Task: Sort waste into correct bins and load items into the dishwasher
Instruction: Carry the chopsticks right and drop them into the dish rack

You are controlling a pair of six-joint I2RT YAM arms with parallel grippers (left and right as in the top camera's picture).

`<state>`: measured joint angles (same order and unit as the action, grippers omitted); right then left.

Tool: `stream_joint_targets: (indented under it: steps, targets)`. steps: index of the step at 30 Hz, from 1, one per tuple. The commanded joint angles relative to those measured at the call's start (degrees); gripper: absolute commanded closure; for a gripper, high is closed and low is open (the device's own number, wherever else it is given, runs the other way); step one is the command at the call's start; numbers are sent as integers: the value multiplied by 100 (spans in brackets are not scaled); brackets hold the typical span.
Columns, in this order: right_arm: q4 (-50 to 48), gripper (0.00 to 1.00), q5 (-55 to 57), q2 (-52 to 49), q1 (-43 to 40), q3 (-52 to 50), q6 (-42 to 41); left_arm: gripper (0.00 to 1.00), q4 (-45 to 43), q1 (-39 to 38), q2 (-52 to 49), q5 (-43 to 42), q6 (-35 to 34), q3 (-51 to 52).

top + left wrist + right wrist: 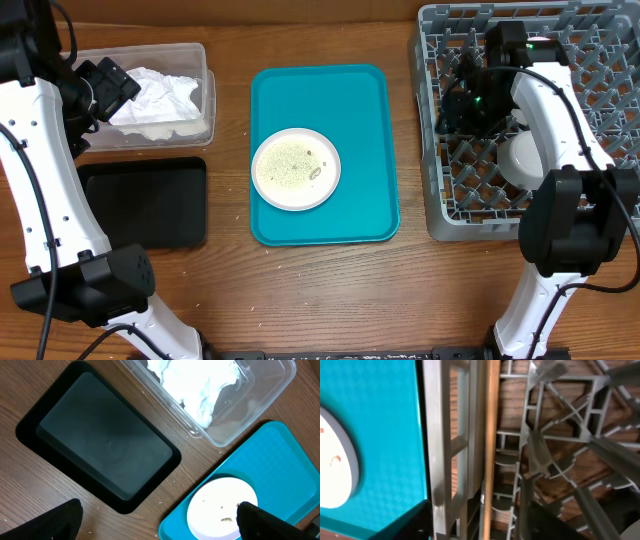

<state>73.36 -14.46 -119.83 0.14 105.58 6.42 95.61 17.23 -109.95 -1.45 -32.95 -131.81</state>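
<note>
Plate (264, 183) at left side of teal tray (370, 110), 9 o'clock of rack (600, 60), rice scraps (293, 165) scattered on it. Looks rigid, smooth, breakable. Scraps loose, likely spill if tilted. Best pinch at rim, keep level. Left gripper (108, 84) spread above tub (205, 60), napkin (160, 95) inside. Right gripper (463, 98) spread over rack, empty.

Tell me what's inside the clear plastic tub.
A crumpled white napkin fills much of the clear tub. Anything beneath the napkin is covered, and the left gripper hides one end of the tub from overhead.
</note>
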Motion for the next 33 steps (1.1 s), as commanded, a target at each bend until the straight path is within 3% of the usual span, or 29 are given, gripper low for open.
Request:
stream_joint_targets:
  steps: [1, 9, 11, 12, 13, 22, 27, 33]
  targets:
    - [0, 36, -61, 125, 15, -7, -293, 0, -4, -7, -28, 37, -68, -57]
    - [-17, 33, -66, 944, 55, 2, -975, 0, -7, -7, -28, 37, -68, -57]
    - [-37, 27, -52, 1252, 37, 2, -1217, 0, -7, -7, -28, 37, -68, -57]
    - [-57, 18, -4, 1386, 2, 4, -1344, 0, -7, -7, -31, 37, -68, -57]
    - [-76, 0, 87, 1493, -44, 2, -1486, 0, -4, -7, -28, 37, -68, -57]
    - [-61, 0, 863, 2083, -1318, 2, -2894, 0, -4, -7, -28, 37, -68, -57]
    - [118, 0, 584, 2092, -2218, 2, -2940, 0, -7, -7, -28, 37, -68, -57]
    - [199, 0, 538, 2092, -2726, 0, -2918, 0, -7, -7, -28, 37, -68, -57]
